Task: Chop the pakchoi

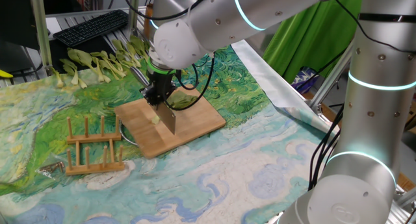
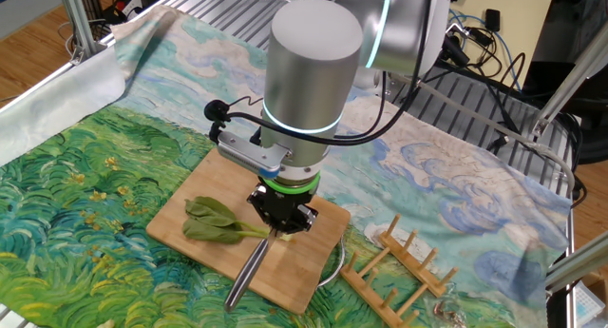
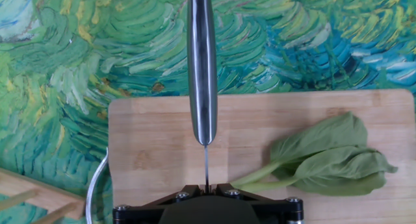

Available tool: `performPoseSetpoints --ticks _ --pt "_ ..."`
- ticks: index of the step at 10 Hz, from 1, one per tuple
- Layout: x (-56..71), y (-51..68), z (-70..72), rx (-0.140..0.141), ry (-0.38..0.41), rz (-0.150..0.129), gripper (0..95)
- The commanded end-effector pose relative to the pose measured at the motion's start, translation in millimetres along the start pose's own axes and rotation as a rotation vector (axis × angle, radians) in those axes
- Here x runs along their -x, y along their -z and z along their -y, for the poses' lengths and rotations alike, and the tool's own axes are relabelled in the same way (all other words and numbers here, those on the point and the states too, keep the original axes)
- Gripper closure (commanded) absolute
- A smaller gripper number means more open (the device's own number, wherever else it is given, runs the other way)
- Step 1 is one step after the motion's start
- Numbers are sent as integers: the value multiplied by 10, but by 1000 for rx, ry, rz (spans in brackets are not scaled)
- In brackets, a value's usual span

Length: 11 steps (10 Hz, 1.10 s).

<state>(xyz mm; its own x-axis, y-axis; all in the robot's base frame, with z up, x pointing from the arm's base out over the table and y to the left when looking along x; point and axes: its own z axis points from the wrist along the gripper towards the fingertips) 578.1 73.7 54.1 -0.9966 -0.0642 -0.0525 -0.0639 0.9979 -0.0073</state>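
The claw (image 2: pixel 281 220) is closed on a knife (image 3: pixel 202 68), its two fingers pinching the thin metal just below the handle in the hand view, where the grey handle runs straight up toward twelve o'clock past the far edge of the cutting board (image 3: pixel 162 152). In one fixed view the broad blade (image 1: pixel 168 118) hangs beneath the claw (image 1: pixel 158 94) with its edge down on the wooden cutting board (image 1: pixel 195 123), and a small pale piece (image 1: pixel 155 119) lies on the wood just beside the blade, at about nine o'clock from it. The pakchoi (image 3: pixel 325 156) lies on the board at about three o'clock from the claw in the hand view, its pale stalk pointing toward the fingers and its dark leaves spread toward the board's right end. In the other fixed view the pakchoi (image 2: pixel 217 221) lies at nine o'clock from the claw, stalk end reaching under it, while the knife handle (image 2: pixel 249 272) slants out toward seven o'clock over the board (image 2: pixel 313 266). The counter (image 1: pixel 260 172) is covered with a painted cloth of green and blue swirls. A wooden rack (image 1: pixel 92 149) stands just beside the board at eight o'clock in one fixed view, and a row of whole pakchoi (image 1: pixel 97 63) lies well apart at eleven o'clock, near a black keyboard (image 1: pixel 91 26).
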Motion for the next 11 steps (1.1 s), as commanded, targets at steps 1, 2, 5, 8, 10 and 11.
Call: performPoseSetpoints --ticks 1,2,5,8,10,11 --pt "-4 -20 -4 0 -1 2 950" --pt "-10 -36 -5 0 -1 3 950" --pt "-49 -121 -11 1 -2 25 950" --pt "-49 -228 -29 1 -4 41 950" --pt "-51 -247 -33 3 -11 49 950" --pt "-74 -233 -33 -1 -18 64 950"
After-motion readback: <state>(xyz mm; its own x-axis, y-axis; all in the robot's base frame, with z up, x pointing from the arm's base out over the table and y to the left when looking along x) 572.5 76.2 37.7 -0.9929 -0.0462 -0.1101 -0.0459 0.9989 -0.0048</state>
